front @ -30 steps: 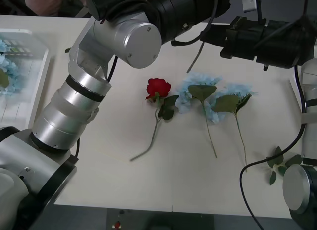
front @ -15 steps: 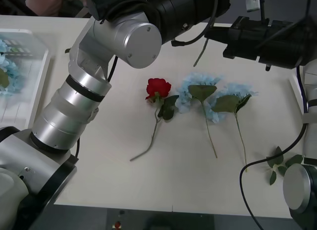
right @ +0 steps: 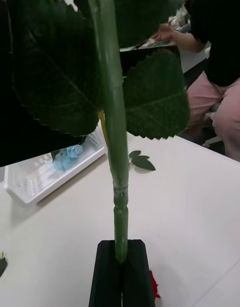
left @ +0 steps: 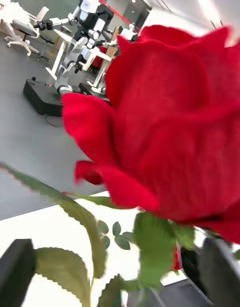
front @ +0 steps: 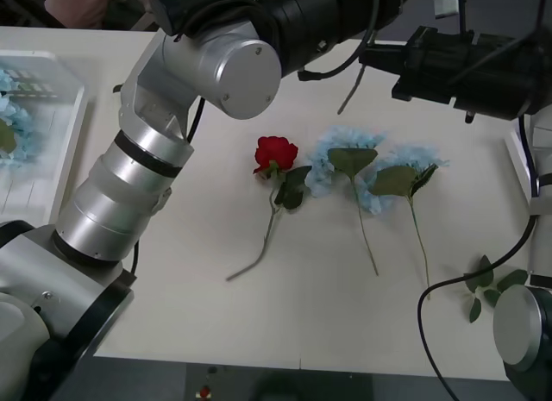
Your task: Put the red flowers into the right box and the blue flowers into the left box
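Artificial red rose on long green stem point(right: 112, 112) held clamped in black-fingered right gripper point(right: 120, 252), raised over far table side. Over last second, right gripper and stem shifted slightly rightward: carry toward right box judged begun. Left gripper point(left: 117, 279) seen spread open beside bloom. Second red rose point(front: 275, 152) and pale blue flower clusters point(front: 345, 164) left unmoved on table.

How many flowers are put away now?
Done: some pale blue fluffy flowers lie in the slatted white tray. In hand: the right gripper is shut on a leafy green stem, and a red rose bloom sits close before the open left gripper. Left: one red rose and two blue flowers on the table.
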